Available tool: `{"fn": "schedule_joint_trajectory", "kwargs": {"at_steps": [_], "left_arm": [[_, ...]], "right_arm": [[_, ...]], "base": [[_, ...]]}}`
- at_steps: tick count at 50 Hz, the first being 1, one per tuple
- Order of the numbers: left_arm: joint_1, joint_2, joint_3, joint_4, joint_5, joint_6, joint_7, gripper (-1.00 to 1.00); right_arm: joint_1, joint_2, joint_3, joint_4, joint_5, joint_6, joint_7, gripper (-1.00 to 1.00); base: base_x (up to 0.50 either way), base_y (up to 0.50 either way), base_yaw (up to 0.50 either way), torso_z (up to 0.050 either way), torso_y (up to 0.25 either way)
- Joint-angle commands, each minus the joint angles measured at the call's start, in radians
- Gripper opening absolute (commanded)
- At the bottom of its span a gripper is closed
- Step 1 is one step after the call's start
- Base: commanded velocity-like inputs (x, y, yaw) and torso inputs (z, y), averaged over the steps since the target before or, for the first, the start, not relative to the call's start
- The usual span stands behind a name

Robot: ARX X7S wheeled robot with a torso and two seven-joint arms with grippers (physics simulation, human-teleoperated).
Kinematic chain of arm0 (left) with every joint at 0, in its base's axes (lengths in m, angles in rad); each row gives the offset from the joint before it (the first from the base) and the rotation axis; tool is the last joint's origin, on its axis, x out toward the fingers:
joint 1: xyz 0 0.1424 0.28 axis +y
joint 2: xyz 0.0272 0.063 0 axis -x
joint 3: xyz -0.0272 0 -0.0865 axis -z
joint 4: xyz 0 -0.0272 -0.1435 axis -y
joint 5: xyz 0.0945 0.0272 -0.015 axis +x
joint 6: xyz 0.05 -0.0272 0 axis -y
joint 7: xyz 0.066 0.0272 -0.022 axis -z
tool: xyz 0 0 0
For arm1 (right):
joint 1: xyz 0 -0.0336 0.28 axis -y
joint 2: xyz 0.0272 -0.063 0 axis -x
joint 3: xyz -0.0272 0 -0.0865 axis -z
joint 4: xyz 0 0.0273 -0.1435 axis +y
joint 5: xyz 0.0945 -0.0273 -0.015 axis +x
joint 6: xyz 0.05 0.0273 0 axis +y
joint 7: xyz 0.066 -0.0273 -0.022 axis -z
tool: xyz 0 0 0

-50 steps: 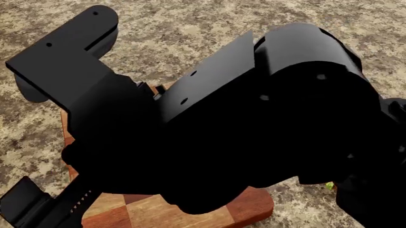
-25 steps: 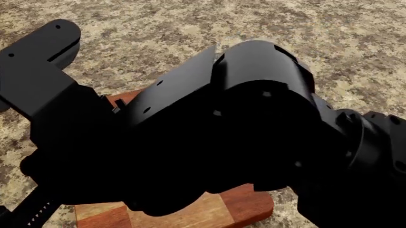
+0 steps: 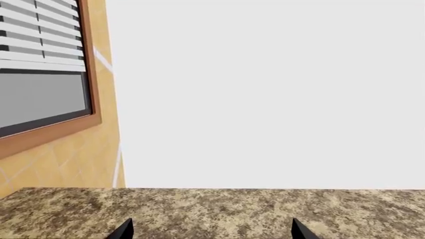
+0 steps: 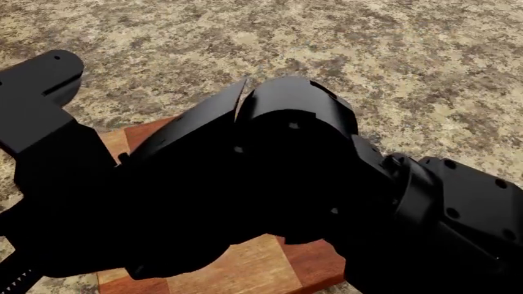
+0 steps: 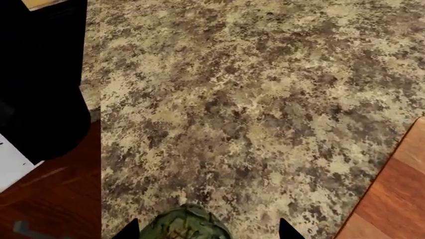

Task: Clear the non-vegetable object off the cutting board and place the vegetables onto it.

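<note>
Since a moment ago, one black arm has swung left, uncovering more board. Right fingers spread wide around the artichoke, above the speckled bench. Left fingers spread wide, holding nothing.

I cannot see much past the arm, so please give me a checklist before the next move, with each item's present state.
1. Artichoke sits between the right end effector fingertips: ok.
2. Right end effector actually closed on the artichoke: cannot tell, only the tips show.
3. Board in view: ok, though mostly hidden by the arm in the head view.
4. Carrot piece off the board: cannot tell, not seen.
5. Corn located: not ok, it is in no view.
6. Left end effector free: ok, open over the counter, nothing between its tips.
</note>
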State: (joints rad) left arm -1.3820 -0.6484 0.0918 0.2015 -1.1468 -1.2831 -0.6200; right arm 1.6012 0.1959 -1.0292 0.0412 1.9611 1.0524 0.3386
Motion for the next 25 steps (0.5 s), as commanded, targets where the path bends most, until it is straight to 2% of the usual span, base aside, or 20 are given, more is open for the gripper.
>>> {"fn": "schedule_joint_trajectory", "kwargs": {"at_steps": [1,10,25], "left_arm": [[0.007,-0.005,0.000,0.000,-0.002,0.009,-0.001,1.00],[0.010,-0.003,0.001,-0.004,-0.004,0.018,0.003,1.00],[0.019,-0.014,-0.003,0.000,-0.013,0.022,-0.004,1.00]], "right_arm": [[0.000,-0.036,-0.028,0.054,0.030,0.010,-0.005,1.00],[0.038,-0.063,-0.061,0.099,0.087,0.045,0.022,1.00],[0.042,-0.088,-0.081,0.126,0.074,0.054,-0.021,1.00]], "base": [[0.00,0.00,0.00,0.000,0.000],[0.00,0.00,0.00,0.000,0.000],[0.00,0.00,0.00,0.000,0.000]]}}
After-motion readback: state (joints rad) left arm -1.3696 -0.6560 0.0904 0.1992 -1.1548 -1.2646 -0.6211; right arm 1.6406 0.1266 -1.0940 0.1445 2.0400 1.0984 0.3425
